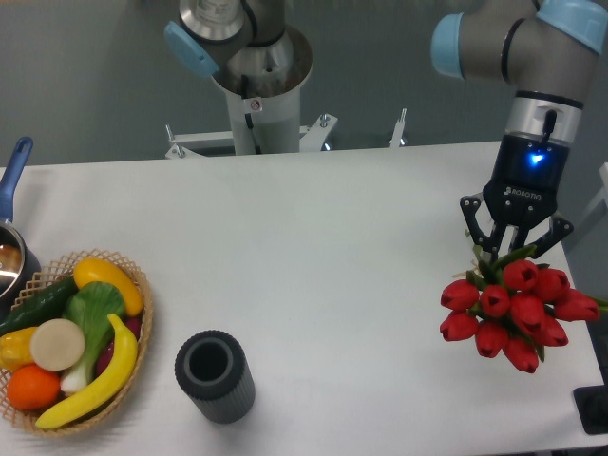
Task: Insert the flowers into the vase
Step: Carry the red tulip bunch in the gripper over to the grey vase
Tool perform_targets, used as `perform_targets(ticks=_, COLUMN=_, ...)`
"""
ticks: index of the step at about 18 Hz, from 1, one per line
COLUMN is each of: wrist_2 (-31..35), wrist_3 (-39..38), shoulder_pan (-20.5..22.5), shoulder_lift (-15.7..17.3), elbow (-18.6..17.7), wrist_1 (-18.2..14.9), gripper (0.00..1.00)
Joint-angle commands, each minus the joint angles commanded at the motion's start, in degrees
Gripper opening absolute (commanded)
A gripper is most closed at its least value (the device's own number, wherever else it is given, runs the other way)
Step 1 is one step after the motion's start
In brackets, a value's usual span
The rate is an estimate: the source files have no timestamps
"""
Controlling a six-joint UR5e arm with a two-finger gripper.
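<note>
Flowers (513, 313), a tight bunch of red tulip buds, are seen at the far right of the bench (323, 237), well apart from the vase (215, 376), which stands upright near the front edge with its mouth open upward. The end effector (513, 249) is placed over the stem end of the bunch, its fingers closed around the green stems, so the flowers are judged to be grasped. The buds hang clear above the bench. Left of the vase, a wicker basket (133, 285) of fruit and vegetables is found, and beyond it a pot (11, 256) with a blue handle. For the carry to go well, the bunch should be kept clear, turned stems-down, and centred over the rim before lowering, since the buds look wider than the vase mouth.
</note>
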Motion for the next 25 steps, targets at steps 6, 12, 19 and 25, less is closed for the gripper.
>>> perform_targets(ticks=6, wrist_2=-0.1, wrist_3=0.0, shoulder_pan=-0.6, shoulder_lift=0.0, elbow=-0.3, wrist_1=0.0, gripper=0.21)
perform_targets(ticks=12, wrist_2=-4.3, wrist_3=-0.3, shoulder_pan=-3.1, shoulder_lift=0.0, elbow=0.4, wrist_1=0.9, gripper=0.21)
perform_targets(ticks=19, wrist_2=-9.3, wrist_3=-0.3, shoulder_pan=-11.1, shoulder_lift=-0.4, elbow=0.7, wrist_1=4.0, gripper=0.21)
perform_targets(ticks=25, wrist_2=-18.7, wrist_3=-0.3, shoulder_pan=-16.0, shoulder_lift=-0.6, elbow=0.6, wrist_1=4.1, gripper=0.21)
